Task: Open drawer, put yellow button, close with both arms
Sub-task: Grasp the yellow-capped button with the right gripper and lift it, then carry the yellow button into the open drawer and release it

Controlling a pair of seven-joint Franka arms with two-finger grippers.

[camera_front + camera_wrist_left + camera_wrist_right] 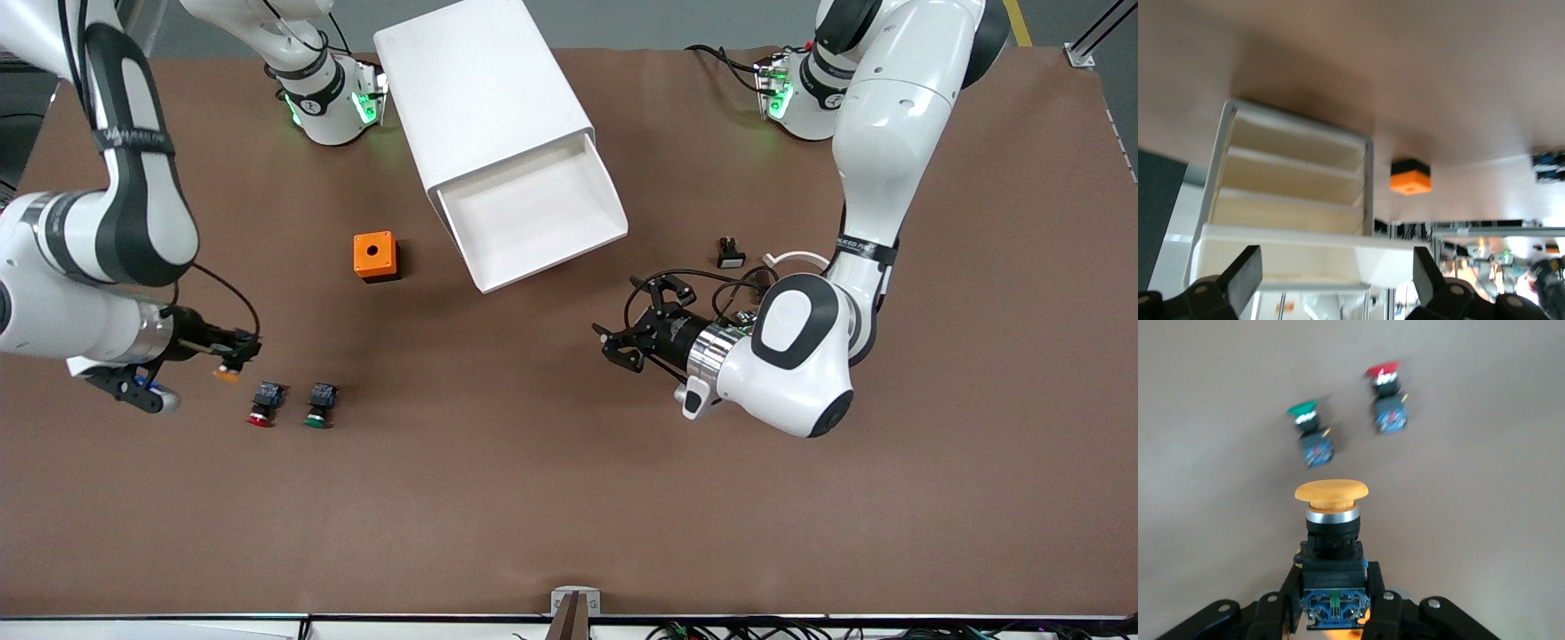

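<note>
Your right gripper [1333, 613] is clamped shut on the yellow button [1331, 540], pinching its blue rear block so the black body and the yellow-orange cap point out past the fingertips; that end-on hold should let you carry it over and drop it cap-first into the drawer [533, 213], which already stands pulled out of the cabinet [480, 98]. Just past the cap, the red-capped button [264, 404] and green-capped button [320, 405] lie side by side on the table [569, 498], untouched. The held button looks small, with a broad mushroom cap above a silver collar. Your left gripper [622, 342] waits with jaws spread wide and empty, facing the drawer's front, probably for the closing push.
</note>
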